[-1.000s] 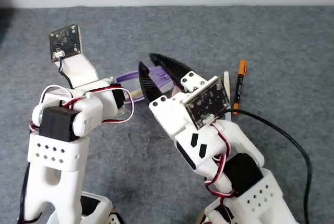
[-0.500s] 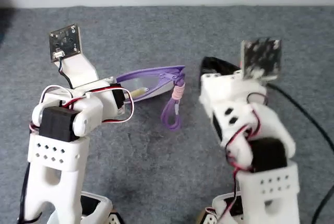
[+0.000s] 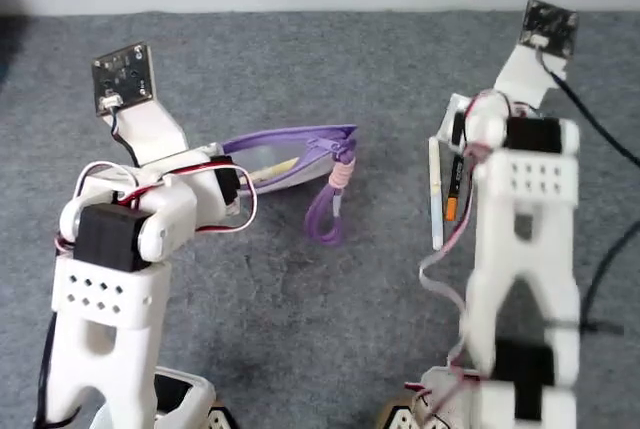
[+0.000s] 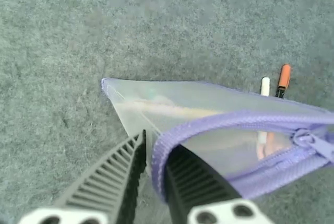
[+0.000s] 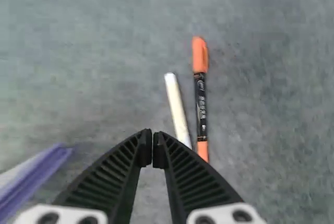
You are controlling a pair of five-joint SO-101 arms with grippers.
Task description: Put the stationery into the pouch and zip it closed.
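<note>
Purple-trimmed and clear-sided, the pouch (image 3: pixel 290 154) lies mid-frame in the high view on the grey felt bench (image 3: pixel 300 59). One corner is tucked under the left arm, and its looped strap (image 3: pixel 328 214) trails below. At the right, a white pen (image 3: pixel 435 199) and an orange-capped marker (image 3: pixel 453 189) lie side by side, partly under the right arm. A second ago that arm hung over the pouch with its jaws apart, and it has since swung across to the pens. The pouch has not shifted.

In the left wrist view, the left gripper (image 4: pixel 154 166) is clamped on the pouch's zip edge near one corner. A pale stick (image 4: pixel 172 110) already lies inside.

In the right wrist view, the right gripper (image 5: pixel 152 151) has its jaws together, just short of the near ends of the pen and marker. If it descends without parting them, it will likely shove the pens away. With the two lying so close, it may also catch both or knock one askew.
</note>
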